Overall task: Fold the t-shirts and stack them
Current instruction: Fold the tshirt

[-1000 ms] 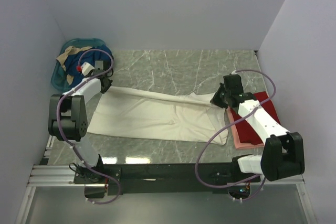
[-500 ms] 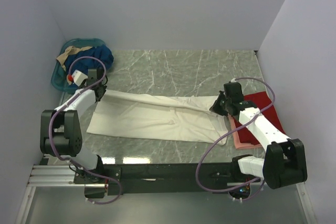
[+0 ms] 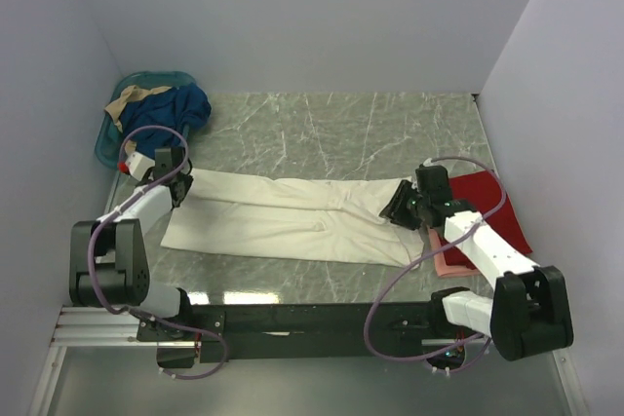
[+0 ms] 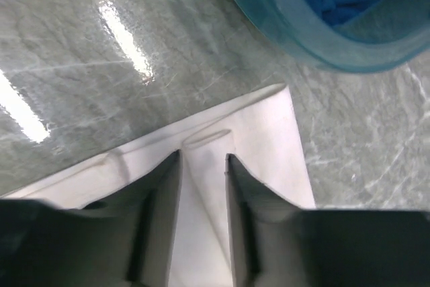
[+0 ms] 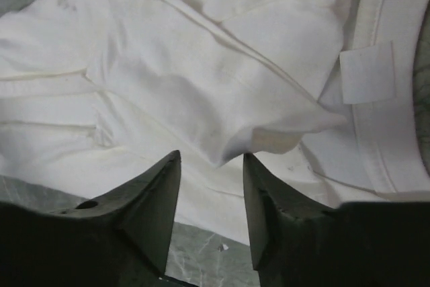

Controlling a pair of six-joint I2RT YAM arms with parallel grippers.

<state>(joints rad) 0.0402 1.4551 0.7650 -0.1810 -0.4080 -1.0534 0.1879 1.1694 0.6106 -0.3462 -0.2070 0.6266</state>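
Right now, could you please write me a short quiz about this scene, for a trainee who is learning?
1. True or false: the left fingers are clamped shut on the teal basket.
2. Where does the red t-shirt lie? A: in the basket. B: on the right side of the table, beneath the right arm. C: on top of the cream-white t-shirt.
3. Fill in: the basket stands at the table's far ___ corner.
Key: 1 false; 2 B; 3 left.
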